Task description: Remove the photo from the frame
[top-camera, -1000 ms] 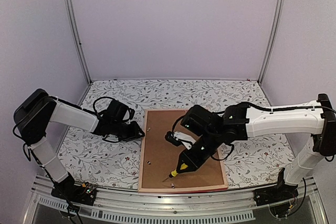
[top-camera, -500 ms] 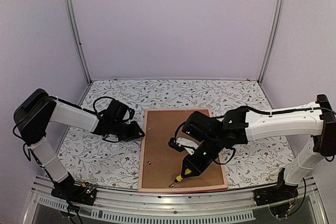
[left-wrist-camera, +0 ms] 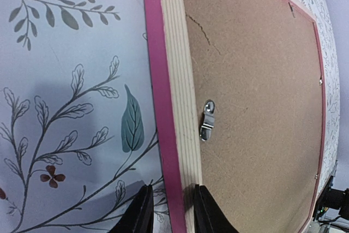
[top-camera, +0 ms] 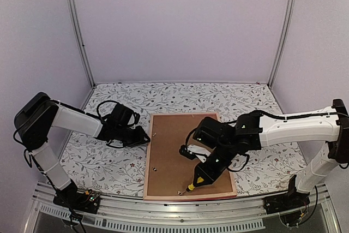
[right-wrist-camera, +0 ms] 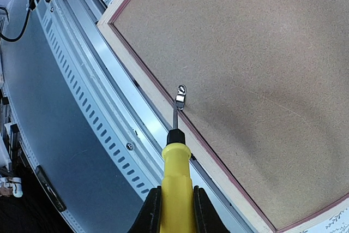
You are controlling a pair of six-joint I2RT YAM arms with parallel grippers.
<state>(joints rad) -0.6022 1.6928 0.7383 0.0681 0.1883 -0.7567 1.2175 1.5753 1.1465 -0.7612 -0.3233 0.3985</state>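
On the floral table (top-camera: 98,159), face-down frame (top-camera: 146,174) at centre, brown backing board (top-camera: 172,140) up, photo hidden beneath.
Clamped at its 9 o'clock rail by the left gripper (left-wrist-camera: 173,200); at 6 o'clock, yellow screwdriver (right-wrist-camera: 175,162) held tight in the right gripper (right-wrist-camera: 175,205), tip on a metal clip (right-wrist-camera: 180,97).

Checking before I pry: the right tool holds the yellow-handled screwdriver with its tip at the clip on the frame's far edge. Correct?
Not quite. The right tool does hold the yellow-handled screwdriver, but its tip is at the clip on the frame's near edge, beside the metal rail. The right wrist view shows it.
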